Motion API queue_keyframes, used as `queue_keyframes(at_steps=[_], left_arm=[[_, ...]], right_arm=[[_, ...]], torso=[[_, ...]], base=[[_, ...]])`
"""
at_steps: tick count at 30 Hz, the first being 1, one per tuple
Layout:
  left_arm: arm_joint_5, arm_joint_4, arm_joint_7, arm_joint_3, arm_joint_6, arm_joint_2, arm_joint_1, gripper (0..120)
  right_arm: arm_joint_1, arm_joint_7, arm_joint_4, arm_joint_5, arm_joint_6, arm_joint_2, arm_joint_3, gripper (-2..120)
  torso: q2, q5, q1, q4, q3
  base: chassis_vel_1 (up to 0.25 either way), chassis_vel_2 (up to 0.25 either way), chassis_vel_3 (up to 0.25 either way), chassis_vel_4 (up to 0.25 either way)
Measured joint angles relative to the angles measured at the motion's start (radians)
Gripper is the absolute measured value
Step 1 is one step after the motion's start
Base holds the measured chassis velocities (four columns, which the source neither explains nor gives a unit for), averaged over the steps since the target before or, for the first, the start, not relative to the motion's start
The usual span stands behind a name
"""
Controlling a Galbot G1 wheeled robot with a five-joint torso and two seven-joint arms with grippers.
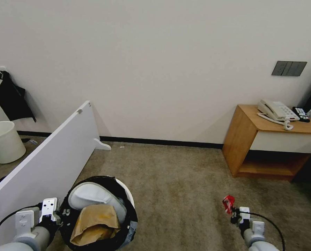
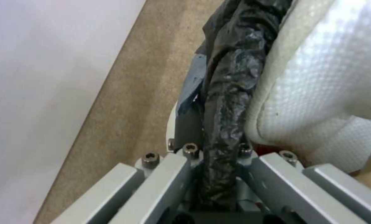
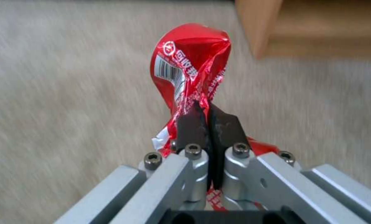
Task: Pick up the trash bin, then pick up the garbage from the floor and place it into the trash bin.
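Both sets of jaws are closed on a load: the right gripper (image 3: 209, 119) is pinched tight on the crushed red can (image 3: 190, 65), held clear above the carpet (image 1: 183, 181), and the left gripper (image 2: 216, 155) is clamped on the bag-covered rim of the trash bin (image 1: 125, 190), carried at the robot's lower left. A white slipper (image 1: 92, 198) and a brown paper bag (image 1: 96, 223) are seen already inside the bin. The step in hand is judged to be the can's transfer; the can must be brought leftward over the bin's mouth before being let go, well apart as the two now are.
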Motion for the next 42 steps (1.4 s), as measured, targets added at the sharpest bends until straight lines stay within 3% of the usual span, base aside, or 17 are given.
queue_keyframes(at_steps=[7, 9, 16, 18, 19, 21, 23, 25, 26, 27, 29, 31, 35, 42], left_arm=[[-0.024, -0.003, -0.012, 0.005, 0.000, 0.008, -0.004, 0], [-0.032, -0.004, -0.016, 0.011, 0.000, 0.016, -0.002, 0], [-0.057, -0.005, -0.027, 0.025, 0.000, 0.039, -0.011, 0], [-0.090, -0.004, -0.034, 0.047, 0.000, 0.076, -0.036, 0], [-0.090, -0.004, -0.034, 0.047, 0.000, 0.076, -0.036, 0], [-0.119, 0.011, -0.041, 0.080, 0.000, 0.122, -0.074, 0], [-0.126, 0.020, -0.043, 0.096, 0.000, 0.137, -0.092, 0], [-0.151, 0.044, -0.051, 0.154, 0.000, 0.173, -0.146, 0], [-0.151, 0.044, -0.051, 0.154, 0.000, 0.173, -0.146, 0], [-0.170, 0.060, -0.053, 0.195, 0.000, 0.198, -0.181, 0], [-0.180, 0.069, -0.055, 0.216, 0.000, 0.210, -0.202, 0], [-0.201, 0.097, -0.064, 0.266, 0.000, 0.236, -0.257, 0], [-0.225, 0.127, -0.066, 0.310, 0.000, 0.251, -0.317, 0], [-0.234, 0.141, -0.067, 0.333, 0.000, 0.248, -0.356, 0]], right_arm=[[-0.029, -0.046, 0.195, 0.090, 0.082, -0.059, 0.026, 0], [-0.034, -0.131, 0.284, 0.155, 0.152, -0.099, 0.024, 0], [-0.031, -0.240, 0.378, 0.282, 0.221, -0.152, 0.015, 0], [-0.019, -0.324, 0.438, 0.403, 0.254, -0.192, 0.006, 0], [-0.019, -0.324, 0.438, 0.403, 0.254, -0.192, 0.006, 0], [0.016, -0.392, 0.467, 0.474, 0.280, -0.221, -0.014, 0], [0.040, -0.413, 0.471, 0.497, 0.287, -0.228, -0.028, 0], [0.123, -0.455, 0.470, 0.553, 0.298, -0.240, -0.083, 0], [0.123, -0.455, 0.470, 0.553, 0.298, -0.240, -0.083, 0], [0.169, -0.479, 0.464, 0.581, 0.305, -0.245, -0.118, 0], [0.197, -0.498, 0.460, 0.603, 0.306, -0.251, -0.144, 0], [0.249, -0.562, 0.452, 0.652, 0.308, -0.269, -0.204, 0], [0.318, -0.647, 0.433, 0.688, 0.320, -0.289, -0.312, 0], [0.426, -0.682, 0.405, 0.694, 0.326, -0.284, -0.480, 0]], torso=[[0.000, -0.0003, 0.000, 0.0003, 0.000], [0.000, -0.0002, 0.000, 0.0002, 0.000], [0.000, -0.0002, 0.000, 0.0003, 0.000], [0.000, -0.0003, 0.000, 0.0000, 0.000], [0.000, -0.0003, 0.000, 0.0000, 0.000], [0.000, -0.0004, 0.000, 0.0001, 0.000], [0.000, -0.0003, 0.000, 0.0000, 0.000], [0.000, -0.0001, 0.000, 0.0002, 0.000], [0.000, -0.0001, 0.000, 0.0002, 0.000], [0.000, -0.0005, 0.000, 0.0007, 0.000], [0.000, -0.0005, 0.000, 0.0003, 0.000], [0.000, -0.0004, 0.000, 0.0000, 0.000], [0.000, -0.0003, 0.000, 0.0000, 0.000], [0.000, -0.0003, 0.000, 0.0001, 0.000]], base=[[0.000, 0.000, 0.000, 0.000], [0.000, 0.000, 0.000, 0.000], [0.000, 0.000, 0.000, 0.000], [0.000, 0.000, 0.000, 0.000], [0.000, 0.000, 0.000, 0.000], [0.000, 0.000, 0.000, 0.000], [0.000, 0.000, 0.000, 0.000], [0.000, 0.000, 0.000, 0.000], [0.000, 0.000, 0.000, 0.000], [0.000, 0.000, 0.000, 0.000], [0.000, 0.000, 0.000, 0.000], [0.000, 0.000, 0.000, 0.000], [0.000, 0.000, 0.000, 0.000], [0.000, 0.000, 0.000, 0.000]])
